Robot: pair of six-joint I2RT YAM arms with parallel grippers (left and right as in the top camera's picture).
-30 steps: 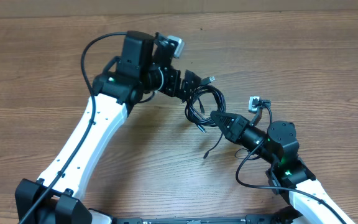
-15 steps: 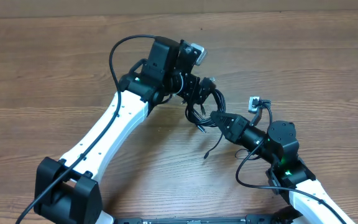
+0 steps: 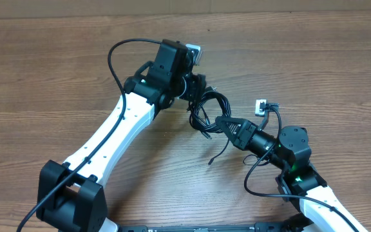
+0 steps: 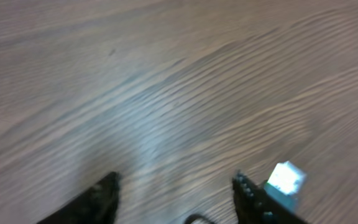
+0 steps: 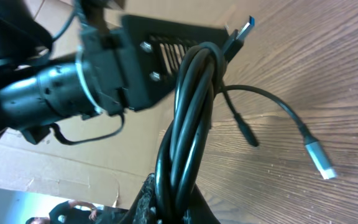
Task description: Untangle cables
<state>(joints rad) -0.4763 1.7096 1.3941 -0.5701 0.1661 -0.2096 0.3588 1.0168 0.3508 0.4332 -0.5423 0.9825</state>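
The cables [image 3: 208, 108] are a bundle of thin black cords in mid-table. In the right wrist view the bundle [image 5: 188, 124] runs up from my jaws, with a blue plug [image 5: 244, 28], a silver plug [image 5: 319, 158] and a small black plug [image 5: 244, 132] sticking out. My right gripper [image 3: 225, 122] is shut on the bundle's lower part [image 5: 174, 205]. My left gripper [image 3: 198, 87] is at the bundle's upper left end. Its fingers are open [image 4: 178, 190] over bare wood, with a bit of cable loop [image 4: 195, 219] at the frame's bottom edge and a bright plug by the right finger.
The table [image 3: 314, 58] is brown wood. A loose cable end [image 3: 219, 153] trails toward the front from the bundle. A small white block [image 3: 261, 106] sits above my right arm. Thick black robot wires loop beside both arms. Cardboard lies beyond the table's far edge.
My left arm swung right toward the bundle, then its gripper drew back slightly left. My right gripper shifted slightly up-left with the bundle still in it.
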